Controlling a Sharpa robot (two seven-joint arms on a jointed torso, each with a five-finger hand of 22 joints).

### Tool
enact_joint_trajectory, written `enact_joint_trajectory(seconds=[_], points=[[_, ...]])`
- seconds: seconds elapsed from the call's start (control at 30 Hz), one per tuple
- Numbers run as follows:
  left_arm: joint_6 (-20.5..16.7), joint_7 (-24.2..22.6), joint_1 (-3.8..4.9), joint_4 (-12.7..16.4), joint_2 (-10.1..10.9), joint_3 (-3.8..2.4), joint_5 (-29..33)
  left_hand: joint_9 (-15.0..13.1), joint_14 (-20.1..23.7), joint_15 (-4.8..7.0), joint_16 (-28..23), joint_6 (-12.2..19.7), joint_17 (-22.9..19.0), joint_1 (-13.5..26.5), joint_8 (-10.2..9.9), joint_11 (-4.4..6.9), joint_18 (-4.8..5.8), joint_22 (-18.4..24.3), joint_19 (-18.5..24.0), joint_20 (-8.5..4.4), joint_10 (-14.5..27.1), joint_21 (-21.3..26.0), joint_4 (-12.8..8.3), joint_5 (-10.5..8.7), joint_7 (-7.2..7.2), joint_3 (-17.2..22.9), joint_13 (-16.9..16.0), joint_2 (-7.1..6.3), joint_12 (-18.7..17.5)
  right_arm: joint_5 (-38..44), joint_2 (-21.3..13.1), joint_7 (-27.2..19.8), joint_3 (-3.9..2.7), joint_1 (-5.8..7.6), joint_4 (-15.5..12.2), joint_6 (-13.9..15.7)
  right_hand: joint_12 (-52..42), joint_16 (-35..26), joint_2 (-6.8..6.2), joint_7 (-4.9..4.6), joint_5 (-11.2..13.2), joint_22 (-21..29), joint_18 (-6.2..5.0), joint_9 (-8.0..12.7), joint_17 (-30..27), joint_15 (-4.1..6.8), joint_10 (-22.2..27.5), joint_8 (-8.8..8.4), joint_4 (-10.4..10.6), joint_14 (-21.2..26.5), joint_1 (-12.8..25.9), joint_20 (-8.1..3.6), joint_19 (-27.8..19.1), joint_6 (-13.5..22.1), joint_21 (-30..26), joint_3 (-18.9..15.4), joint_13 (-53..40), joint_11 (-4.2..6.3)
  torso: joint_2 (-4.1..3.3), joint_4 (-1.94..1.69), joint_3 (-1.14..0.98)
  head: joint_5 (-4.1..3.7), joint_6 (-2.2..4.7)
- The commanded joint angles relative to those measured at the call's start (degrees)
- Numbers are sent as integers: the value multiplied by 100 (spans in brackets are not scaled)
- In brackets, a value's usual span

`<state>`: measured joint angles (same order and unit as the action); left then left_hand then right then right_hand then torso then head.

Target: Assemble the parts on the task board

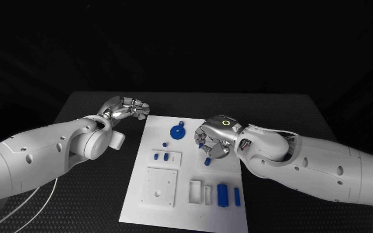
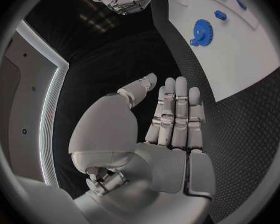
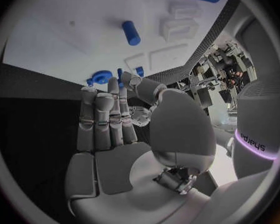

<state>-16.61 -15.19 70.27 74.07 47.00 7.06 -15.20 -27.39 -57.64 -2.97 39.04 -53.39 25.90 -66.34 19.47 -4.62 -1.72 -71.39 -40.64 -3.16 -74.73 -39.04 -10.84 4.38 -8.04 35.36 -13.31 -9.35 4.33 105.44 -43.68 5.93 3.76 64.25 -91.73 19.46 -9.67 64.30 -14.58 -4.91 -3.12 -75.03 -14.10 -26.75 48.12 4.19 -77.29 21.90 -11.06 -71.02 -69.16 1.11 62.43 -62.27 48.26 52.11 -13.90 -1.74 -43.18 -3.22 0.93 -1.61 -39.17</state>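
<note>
Black table (image 1: pixel 93 200) under darkness, with one white task board (image 1: pixel 167 211) at centre. Off the board's far left corner, left hand (image 1: pixel 124 108), fingers straight and close together, holding nothing. On the board: one blue gear (image 1: pixel 178 132), three small blue pegs (image 1: pixel 160 156), one short cylinder (image 1: pixel 207 161), two blue bars (image 1: pixel 228 194). Above the right edge, right hand (image 1: pixel 215 135), fingers extended, empty.

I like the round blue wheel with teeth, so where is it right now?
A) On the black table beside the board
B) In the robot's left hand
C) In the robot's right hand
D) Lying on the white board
D: the blue gear lies on the far end of the white task board, between the left hand and the right hand, and neither touches it.
</note>
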Motion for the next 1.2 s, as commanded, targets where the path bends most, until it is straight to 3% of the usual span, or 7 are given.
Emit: enact_joint_trajectory(seconds=[0.03, 0.27, 0.4, 0.63, 0.8, 0.97, 1.2], points=[[-30, -67, 23, -38, -52, -5, 122, 8, -40, 8, -37, 38, 11, 49, 31, 0, -35, -8, -21, 39, 17, 35, 3, 30, 2, -41, 7, 16, -15, -14, 153, -39, -3, -2, -24, 67, -12, 19, -11, -3, -21, -83, -90, -12, 7, 37, -33, 19, 14, -7, -5, -27, 31, -49, 40, 18, -4, -2, 4, -6, 11, 121, -5], [-114, -72, 47, -125, -134, -5, 155, 7, -43, 9, -44, 34, 18, 46, 34, 2, -34, -9, -22, 39, 15, 38, 3, 31, 4, -40, 7, 15, -13, 117, 539, -40, 3, -77, 51, 13, -8, 16, -5, -4, -28, -83, -90, -15, 7, 36, -32, 17, 15, -10, -3, -29, 33, -46, 40, 17, -8, -2, 0, -16, 10, 333, -51], [-129, -75, 62, -193, -196, -5, 163, 7, -45, 9, -48, 32, 22, 44, 36, 2, -34, -10, -23, 38, 13, 40, 4, 31, 6, -39, 7, 15, -12, 174, 703, -48, 46, -111, 90, -27, -6, 14, -2, -4, -33, -83, -90, -17, 7, 36, -32, 16, 15, -11, -2, -30, 34, -45, 41, 15, -10, -2, -2, -2, 7, 434, -90], [-137, -80, 89, -246, -271, -5, 177, 6, -47, 9, -53, 30, 27, 41, 38, 3, -34, -10, -24, 38, 12, 43, 5, 32, 7, -37, 7, 14, -11, 236, 979, -64, 184, -225, 210, -84, 2, 7, 15, -6, -55, -83, -90, -24, 9, 36, -30, 12, 6, -16, 5, -34, 35, -39, 42, 3, -19, -3, -12, -11, 9, 530, -114], [-130, -78, 95, -270, -324, -5, 179, 6, -47, 9, -56, 29, 29, 41, 39, 3, -34, -11, -24, 38, 12, 45, 6, 32, 7, -37, 7, 14, -10, 266, 1119, -78, 220, -371, 249, -100, 8, 2, 24, -7, -67, -83, -90, -29, 10, 35, -28, 9, -2, -19, 11, -36, 34, -35, 42, -6, -24, -4, -10, -11, 10, 602, -167], [-125, -77, 95, -274, -346, -5, 180, 6, -48, 9, -60, 28, 33, 41, 40, 4, -33, -11, -25, 39, 12, 47, 8, 32, 8, -36, 7, 15, -10, 294, 1214, -93, 290, -445, 309, -128, 14, -4, 37, -8, -85, -83, -90, -35, 11, 35, -27, 8, -14, -21, 18, -37, 33, -32, 43, -18, -31, -4, -10, -9, 11, 674, -239], [-113, -71, 97, -265, -353, -5, 180, 6, -48, 8, -63, 27, 35, 41, 41, 4, -33, -11, -25, 39, 11, 48, 10, 31, 8, -36, 7, 16, -9, 340, 1291, -101, 330, -543, 367, -152, 19, -9, 47, -9, -97, -83, -90, -40, 12, 34, -27, 6, -24, -23, 24, -38, 32, -30, 43, -27, -36, -4, -11, -10, 8, 757, -318]])
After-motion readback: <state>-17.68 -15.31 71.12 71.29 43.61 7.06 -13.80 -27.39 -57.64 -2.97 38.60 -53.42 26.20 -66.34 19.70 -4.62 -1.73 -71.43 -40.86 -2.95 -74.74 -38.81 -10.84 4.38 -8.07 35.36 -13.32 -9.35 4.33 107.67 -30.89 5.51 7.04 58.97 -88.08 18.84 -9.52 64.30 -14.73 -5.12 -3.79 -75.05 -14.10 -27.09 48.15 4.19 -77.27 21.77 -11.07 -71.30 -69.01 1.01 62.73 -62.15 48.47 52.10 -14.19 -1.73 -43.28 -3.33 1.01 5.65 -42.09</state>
